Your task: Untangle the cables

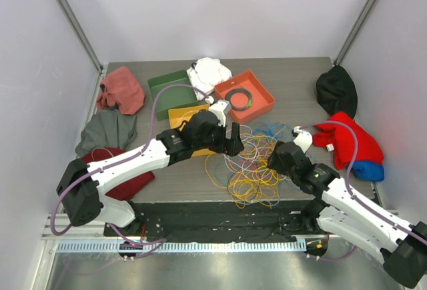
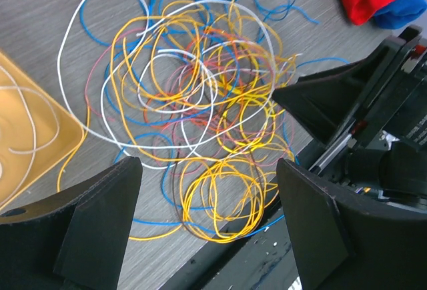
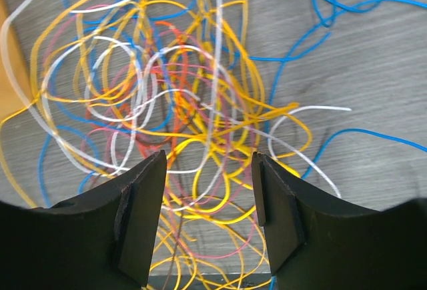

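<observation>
The cables (image 1: pixel 250 163) lie in one loose tangle of yellow, white, blue, pink and orange loops near the table's front edge. My left gripper (image 1: pixel 235 140) hangs over the tangle's left side, open wide. In the left wrist view the cables (image 2: pixel 193 83) spread ahead of the left gripper (image 2: pixel 207 167), and a yellow coil lies between its fingers below them, untouched. My right gripper (image 1: pixel 275 160) stands at the tangle's right side, open. In the right wrist view the right gripper (image 3: pixel 208 160) hovers over crossed yellow and pink strands of the cables (image 3: pixel 167 83), holding nothing.
At the back stand a yellow tray (image 1: pixel 181 115), a green tray (image 1: pixel 170 83) and an orange tray (image 1: pixel 257 103) with a black coil. Cloths lie around: white (image 1: pixel 208 71), pink (image 1: pixel 123 89), grey (image 1: pixel 107 130), dark red (image 1: pixel 120 183), black (image 1: pixel 337 90), red (image 1: pixel 350 140).
</observation>
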